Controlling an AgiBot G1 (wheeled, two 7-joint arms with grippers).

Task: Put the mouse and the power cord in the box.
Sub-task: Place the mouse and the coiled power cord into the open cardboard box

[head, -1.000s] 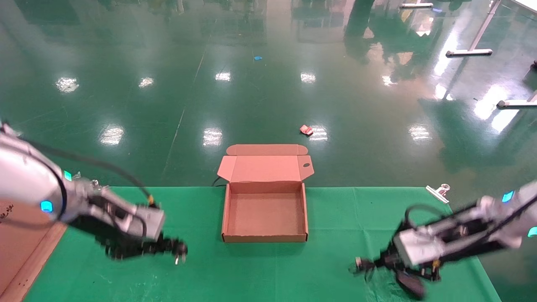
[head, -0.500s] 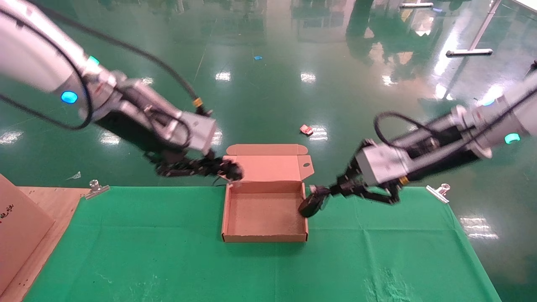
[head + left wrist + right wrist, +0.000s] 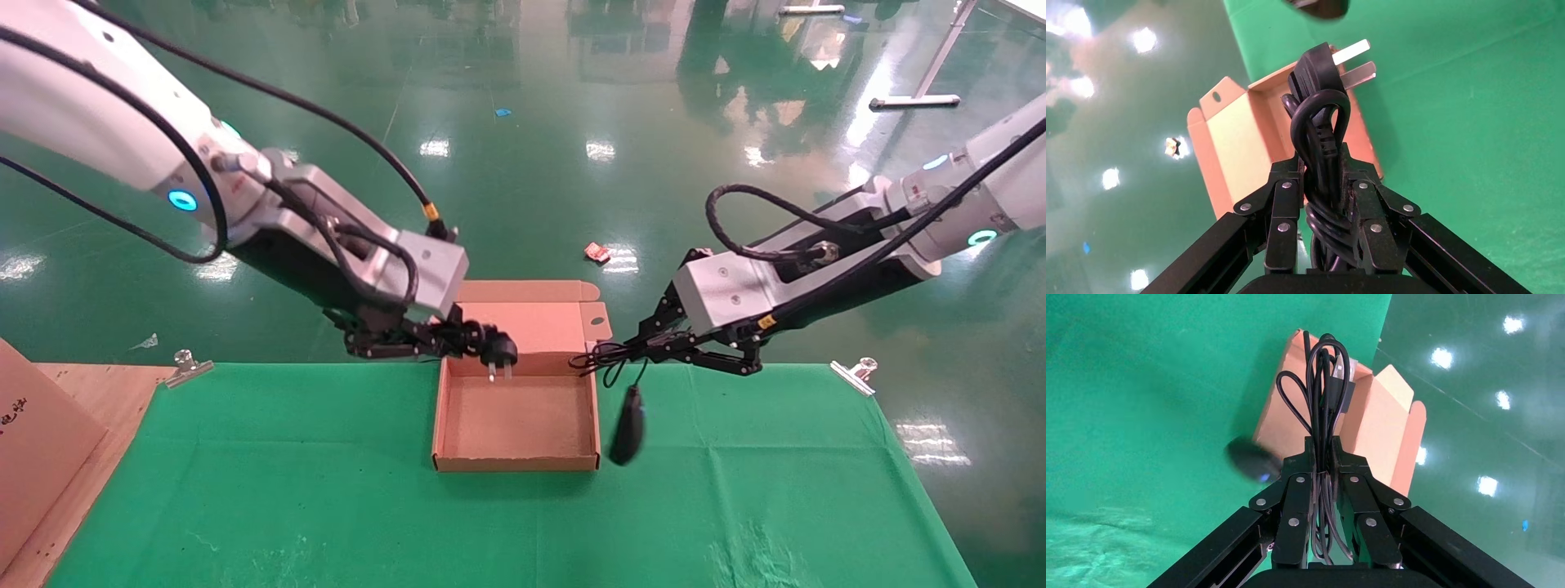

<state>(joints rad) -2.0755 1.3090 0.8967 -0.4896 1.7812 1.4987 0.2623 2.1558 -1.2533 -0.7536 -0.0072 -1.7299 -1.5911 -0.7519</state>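
The box point(image 3: 516, 425) sits open on the green-covered counter point(image 3: 327, 506), its lid flap standing up at the far side, and it serves as the landmark here.

The left hand point(image 3: 458, 341) hangs over the box's far-left corner, its fingers pressed onto the bundled power cord point(image 3: 482, 343). The plug head pokes out past the fingertips, above the far-left part of the box's inside, with two metal prongs pointing down. In the left wrist view the fingers point(image 3: 1281, 211) clamp the folded cable point(image 3: 1318, 153) from both sides, with the plug beyond them over the box point(image 3: 1229, 147).

The right hand point(image 3: 645, 347) is held above the counter just beyond the box's far-right corner, pinching the coiled wire of the mouse point(image 3: 628, 426). The mouse itself dangles from that wire, hanging in the air just outside the box's right wall, near its front corner; it is not inside the box. In the right wrist view the fingers point(image 3: 1297, 502) are closed on the wire loops, and the mouse point(image 3: 1253, 460) hangs beside the box point(image 3: 1370, 422).

A large brown carton point(image 3: 33, 457) stands at the counter's left edge, well apart from the box.
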